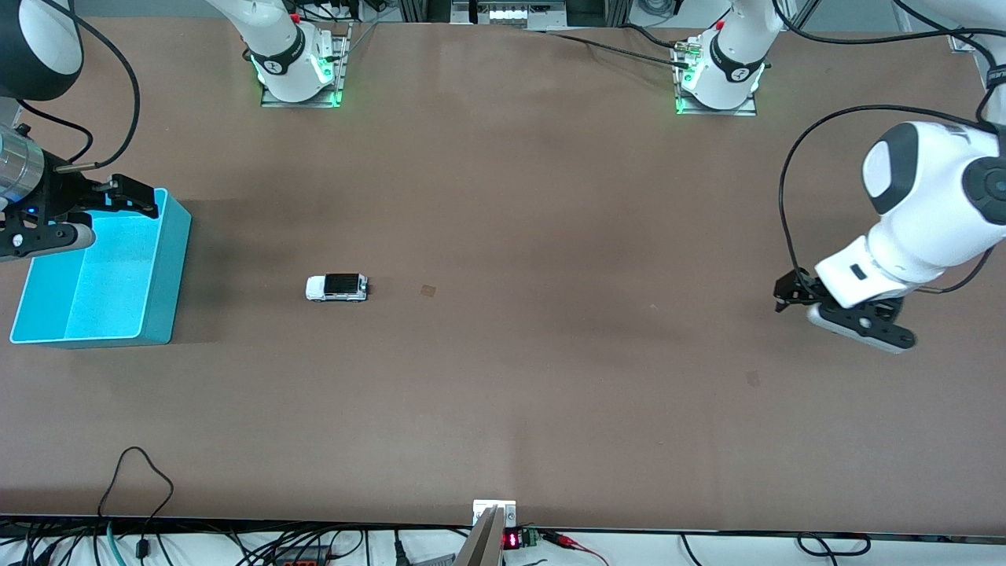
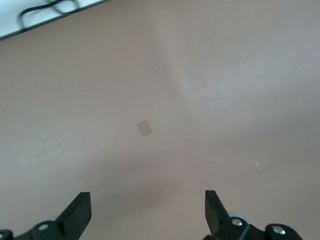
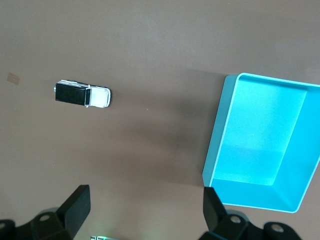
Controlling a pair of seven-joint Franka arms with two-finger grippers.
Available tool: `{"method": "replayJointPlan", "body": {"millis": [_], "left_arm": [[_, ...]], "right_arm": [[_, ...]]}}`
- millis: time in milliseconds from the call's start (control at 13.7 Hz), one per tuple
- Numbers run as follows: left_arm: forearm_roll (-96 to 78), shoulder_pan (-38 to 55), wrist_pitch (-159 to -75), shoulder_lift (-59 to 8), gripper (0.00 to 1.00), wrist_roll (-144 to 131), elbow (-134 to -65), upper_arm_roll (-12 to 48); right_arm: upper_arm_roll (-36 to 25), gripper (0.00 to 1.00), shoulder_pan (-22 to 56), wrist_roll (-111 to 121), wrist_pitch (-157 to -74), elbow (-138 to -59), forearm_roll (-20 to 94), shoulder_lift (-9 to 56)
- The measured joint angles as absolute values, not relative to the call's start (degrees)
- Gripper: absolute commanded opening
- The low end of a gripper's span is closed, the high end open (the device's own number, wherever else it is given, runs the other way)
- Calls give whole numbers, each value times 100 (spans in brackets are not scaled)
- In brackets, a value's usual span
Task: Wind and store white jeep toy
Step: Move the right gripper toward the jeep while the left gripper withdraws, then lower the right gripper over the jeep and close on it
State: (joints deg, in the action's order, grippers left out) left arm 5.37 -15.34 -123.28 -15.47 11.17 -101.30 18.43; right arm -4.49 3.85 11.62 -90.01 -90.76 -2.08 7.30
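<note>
Evidently you have it all left to do: the tiny white jeep toy with its black roof panel (image 1: 337, 288) sits unwound left of frame centre on the brown desk (image 1: 550, 196), outside the open turquoise plastic bin (image 1: 161, 291), while the left end effector (image 1: 845, 314) at the right edge and the right end effector (image 1: 86, 214) at the left edge over the bin hang spread and empty.

No readable text or labels.

A wide brown desk (image 1: 550, 196) is carrying everything here. The white jeep toy (image 1: 337, 288) is sitting on its wheels on the bare surface, toward the right arm's end. A turquoise bin (image 1: 161, 267) is resting on the desk well apart from the jeep, closer still to that end, its open top facing up. A small tan square mark (image 1: 427, 290) is lying flat on the desk near the jeep, toward the left arm's end.
</note>
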Motion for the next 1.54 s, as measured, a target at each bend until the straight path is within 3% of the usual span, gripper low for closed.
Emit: {"method": "replayJointPlan", "body": {"millis": [658,804,1023,1243,1535], "left_arm": [[217,-1004,-10807,-1011,100,-841,-9204,887],[-24,-892,-10445,-834,100,-809,-9027,549],[-47,-754,-9831,-654,100,-748,-8770,504],[-47,-675,-9722,-624,100,-598,-8734,508],[-47,-677,-9607,-624,100,-534,-8734,504]], "right_arm": [[-467,100,369,3176,-8750,-9264,-209,872],[-443,100,392,3802,-8948,-9474,-209,874],[-315,100,401,4772,-9530,-9994,-252,871],[365,100,385,5110,-10216,-10550,-793,834],[1489,100,162,5108,-11732,-11765,-1141,622]]}}
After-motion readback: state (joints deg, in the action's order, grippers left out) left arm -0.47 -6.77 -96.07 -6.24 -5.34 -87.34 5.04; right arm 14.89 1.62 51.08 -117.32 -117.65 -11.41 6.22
